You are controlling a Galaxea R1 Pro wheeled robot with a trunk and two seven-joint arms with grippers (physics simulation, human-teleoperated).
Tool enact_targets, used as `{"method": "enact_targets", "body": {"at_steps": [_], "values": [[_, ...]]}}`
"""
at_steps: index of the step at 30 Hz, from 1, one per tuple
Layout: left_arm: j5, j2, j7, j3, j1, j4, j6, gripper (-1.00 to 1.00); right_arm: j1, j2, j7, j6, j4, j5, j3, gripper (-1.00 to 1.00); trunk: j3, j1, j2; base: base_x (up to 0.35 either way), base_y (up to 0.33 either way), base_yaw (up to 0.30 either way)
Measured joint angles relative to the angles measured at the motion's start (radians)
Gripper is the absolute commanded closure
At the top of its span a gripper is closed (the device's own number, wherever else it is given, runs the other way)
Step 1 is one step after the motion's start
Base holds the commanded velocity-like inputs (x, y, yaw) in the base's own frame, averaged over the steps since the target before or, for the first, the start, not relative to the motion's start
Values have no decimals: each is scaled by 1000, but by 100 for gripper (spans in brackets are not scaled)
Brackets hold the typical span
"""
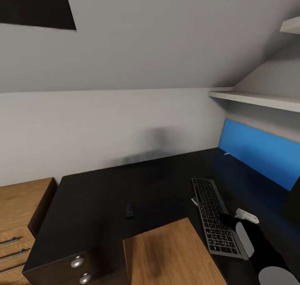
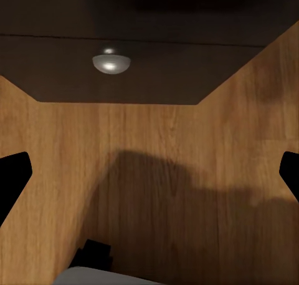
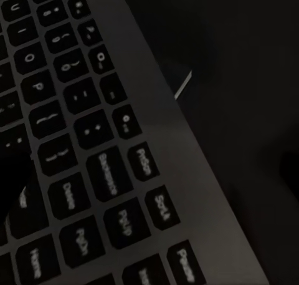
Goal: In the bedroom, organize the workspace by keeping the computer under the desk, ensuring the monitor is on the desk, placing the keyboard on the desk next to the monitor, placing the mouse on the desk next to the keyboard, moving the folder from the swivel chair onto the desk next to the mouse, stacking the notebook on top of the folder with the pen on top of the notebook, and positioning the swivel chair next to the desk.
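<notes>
On the desk, the keyboard lies under the right claw, grip unclear.

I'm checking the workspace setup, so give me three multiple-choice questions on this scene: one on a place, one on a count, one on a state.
1. Where does the keyboard lie? A on the desk; B on the wooden cabinet; C on the wall shelf.
2. How many round silver knobs does the head view show? A one; B two; C four.
3. How is the left gripper? A shut on a pen; B open; C shut on a knob.

Answers: A, it lies flat on the glossy black top. B, two sit on the black drawer fronts. B, its fingers stand far apart with nothing between.
</notes>
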Motion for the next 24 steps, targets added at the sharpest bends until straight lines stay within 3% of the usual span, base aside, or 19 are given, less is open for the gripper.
{"method": "enact_targets", "body": {"at_steps": [5,24], "values": [[1,0,0,0,0,0,-1,-100,0,0,0,0,0,0,0,-100,-16,19,-35,0,0,0],[0,1,0,-1,0,0,-1,-100,0,-8,0,0,1,2,-1,-100,-16,19,-35,0,0,0]]}}
